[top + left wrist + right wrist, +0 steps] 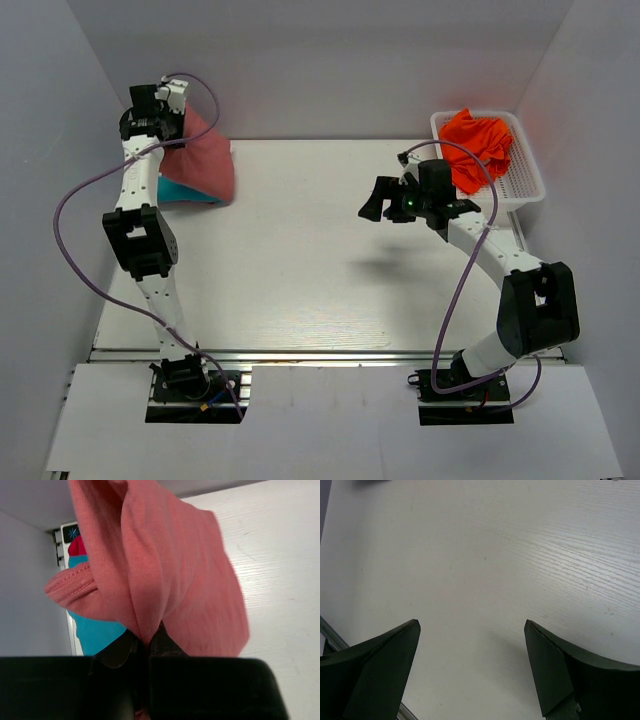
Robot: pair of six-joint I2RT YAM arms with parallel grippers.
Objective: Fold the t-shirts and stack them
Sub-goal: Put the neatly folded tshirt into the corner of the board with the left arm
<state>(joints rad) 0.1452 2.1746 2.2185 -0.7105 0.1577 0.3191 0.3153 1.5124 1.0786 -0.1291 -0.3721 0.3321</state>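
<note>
The white mesh basket [527,190] sits at the far right corner of the tabletop [300,270], and everything here is placed from it. Inside the basket lies the orange t-shirt [478,140], crumpled into a heap towards the left side, with bare mesh showing on the right.

The right hand [385,200] hovers just beside the basket, off its near left corner, raised above the tabletop and casting a soft shadow on the boards. Its two dark fingers [375,670] are spread wide and released, with nothing between them; the wrist view shows only bare white tabletop [520,540] in the gap.

Well apart from the basket, across the tabletop at the opposite far corner, the left hand [165,97] is held high. It is clenched on the salmon t-shirt [207,160]: in the wrist view the fingertips [159,639] pinch a gathered fold of the cloth [170,570], which falls away from them in a loose drape, with a stitched hem showing at one side. The lower edge of this shirt comes down to the tabletop.

The teal t-shirt [178,191] lies under the salmon one at that same corner, far from the basket, with only a strip showing along the near side of the drape. The wrist view shows its bright cloth [95,632] behind the salmon fold.
</note>
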